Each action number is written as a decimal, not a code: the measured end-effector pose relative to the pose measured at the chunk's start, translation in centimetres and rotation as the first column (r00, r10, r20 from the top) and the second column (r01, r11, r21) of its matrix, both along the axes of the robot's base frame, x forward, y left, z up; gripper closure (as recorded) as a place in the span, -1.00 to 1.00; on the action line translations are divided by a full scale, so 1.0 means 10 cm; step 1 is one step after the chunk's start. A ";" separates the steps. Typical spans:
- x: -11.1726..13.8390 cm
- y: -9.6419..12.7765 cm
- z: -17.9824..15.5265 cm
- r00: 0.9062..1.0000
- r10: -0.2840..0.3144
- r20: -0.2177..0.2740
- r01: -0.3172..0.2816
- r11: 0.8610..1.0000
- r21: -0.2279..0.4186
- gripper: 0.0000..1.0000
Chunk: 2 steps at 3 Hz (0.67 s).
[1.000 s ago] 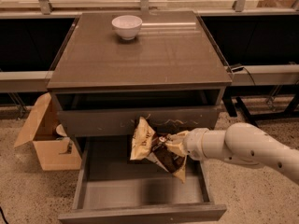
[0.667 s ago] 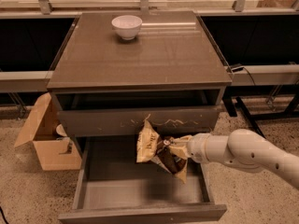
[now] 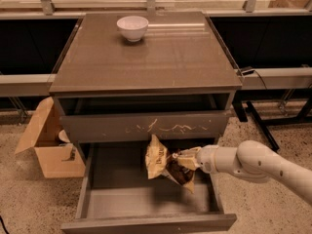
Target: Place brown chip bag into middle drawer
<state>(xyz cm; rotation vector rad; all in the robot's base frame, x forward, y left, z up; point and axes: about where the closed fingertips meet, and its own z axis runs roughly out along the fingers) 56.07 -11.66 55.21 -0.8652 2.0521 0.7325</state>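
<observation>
The hand (image 3: pixel 181 158) is letting go of the brown chip bag (image 3: pixel 157 160) above the open middle drawer (image 3: pixel 122 195), near its right side. The bag hangs tilted, just under the drawer front with pale scratches (image 3: pixel 146 127). On the table (image 3: pixel 161 62) stands a white bowl (image 3: pixel 132 27). A cardboard box (image 3: pixel 46 145) stands left of the drawers.

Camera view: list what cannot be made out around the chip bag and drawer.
- The pincer, over the middle drawer, letting go of the brown chip bag: its tips hidden by the bag.
- Bag's lettering: too small to read.
- Arm: cut off by the right edge.
</observation>
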 end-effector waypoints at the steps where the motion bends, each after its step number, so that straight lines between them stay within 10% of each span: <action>1: -0.01 -0.02 -0.10 1.000 -0.008 -0.019 0.008 1.000 0.018 -0.78; 2: -0.06 -0.06 -0.08 1.000 -0.018 -0.014 0.018 0.999 0.027 -1.00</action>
